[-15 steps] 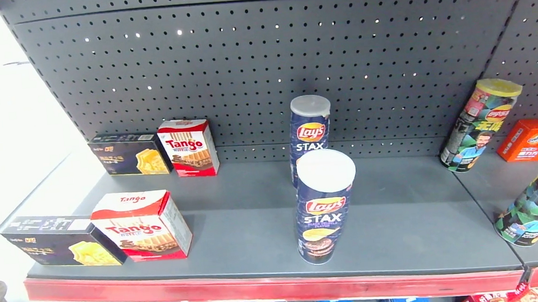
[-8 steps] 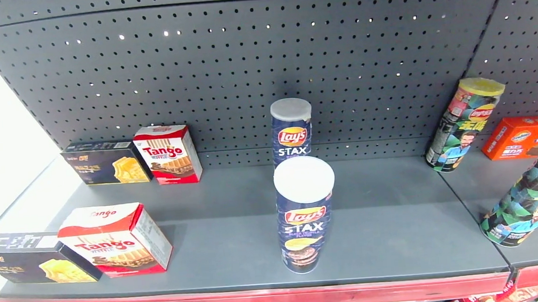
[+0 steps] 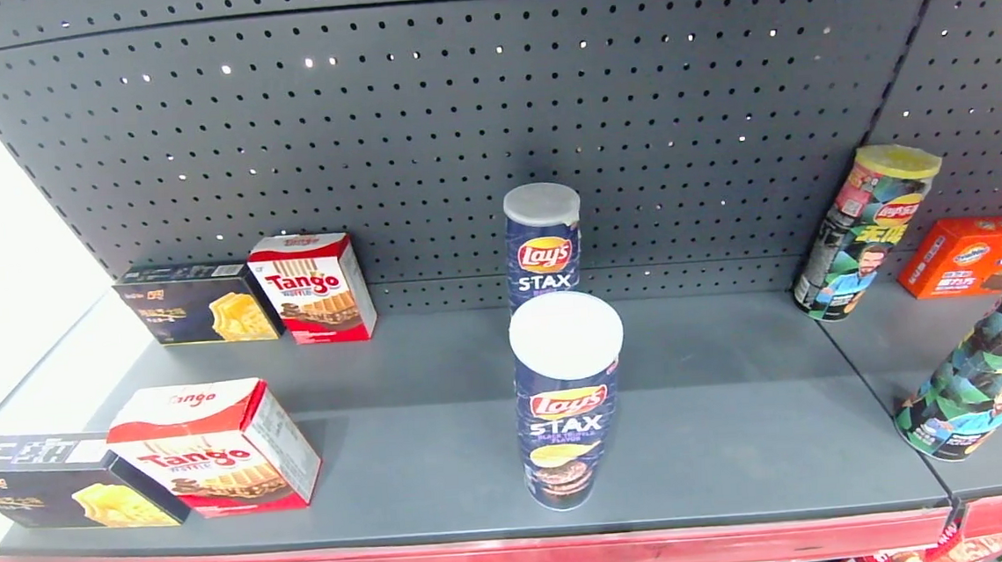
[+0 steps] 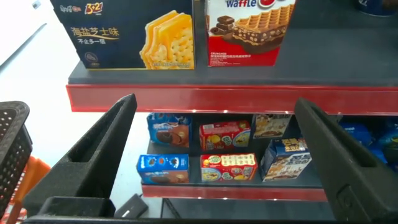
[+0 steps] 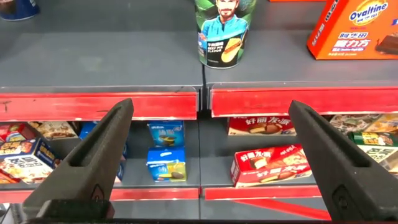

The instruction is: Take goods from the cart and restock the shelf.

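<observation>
Left pincer spread wide apart, clamped on nothing, held low before the red front lip of the shelf, with a black mesh basket near one finger. Right pincer likewise wide apart and empty, facing the same red lip farther along. On the grey shelf, two dark-blue tubes upright in file at the middle: front chip tube near the lip, rear chip tube by the pegboard back. Toward the left end, front wafer box touching front cracker box; behind them, rear wafer box just beside rear cracker box at the pegboard. In the adjoining bay to the right, rear green tube, front green tube and an orange box. Below, lower shelf stocked with small snack boxes, among them a blue cookie box.
</observation>
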